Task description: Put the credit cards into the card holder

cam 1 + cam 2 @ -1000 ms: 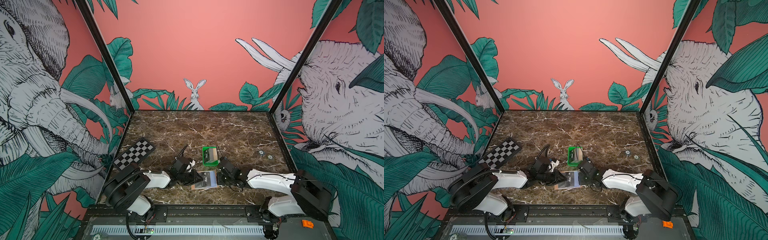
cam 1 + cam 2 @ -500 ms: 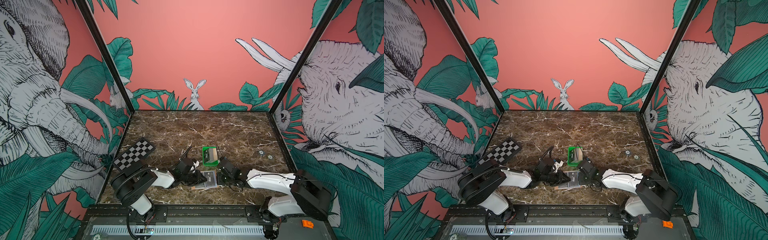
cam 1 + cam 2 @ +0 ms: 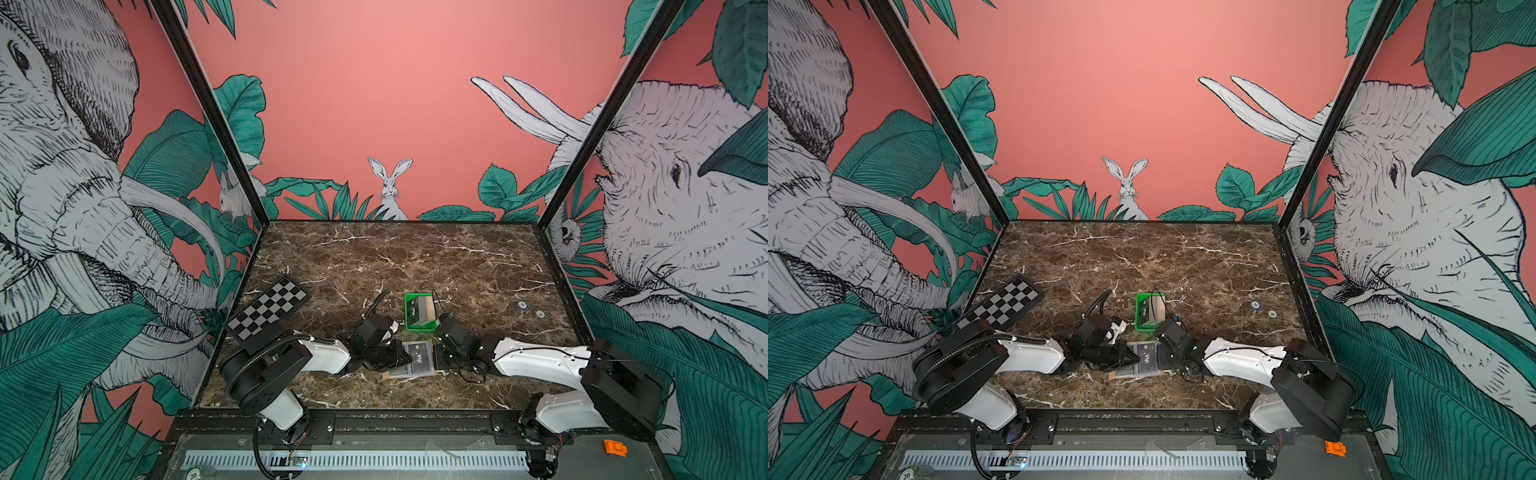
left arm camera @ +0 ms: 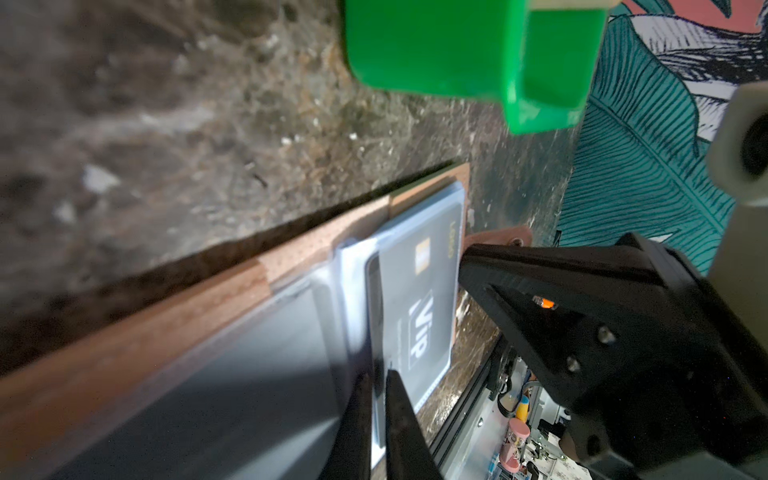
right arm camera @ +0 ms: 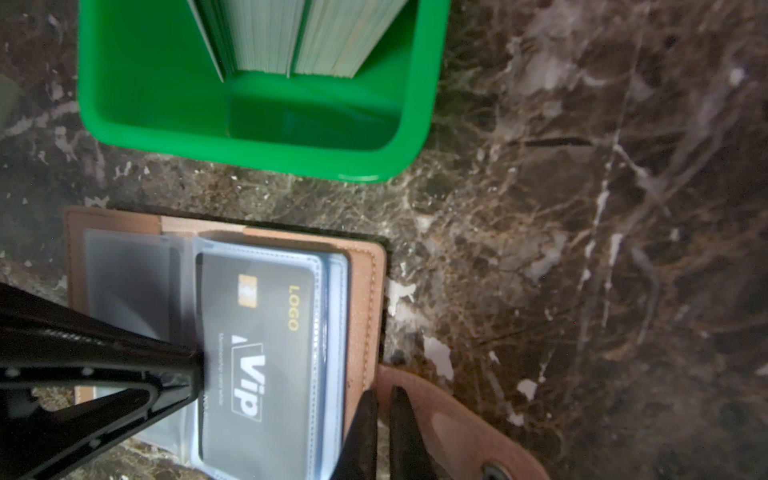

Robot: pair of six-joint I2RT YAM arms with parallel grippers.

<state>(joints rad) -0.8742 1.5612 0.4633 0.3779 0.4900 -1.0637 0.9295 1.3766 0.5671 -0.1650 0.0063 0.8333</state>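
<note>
Front-centre of the marble table, right btwn the two arms, lies the card holder: open flat, tan cover down, clear pockets up. Black VIP card sits in the top pocket on the holder's R half, nearly all the way in. In the L wrist view a thin dark strip of it looks to poke out at the pocket mouth. L claw is low over the holder's L half, jaws almost together, nipping that exposed card edge. R claw comes in from the opposite side, jaws pressed close on the holder's tan edge, right where the strap tab starts. The tab lies out on the marble, snap button at its end. Just behind the holder, not touching it, is the green tray w/ more cards standing on edge. The tray's end nearest the holder is bare. Checkerboard is off to the L by the wall, well apart from the action.
</note>
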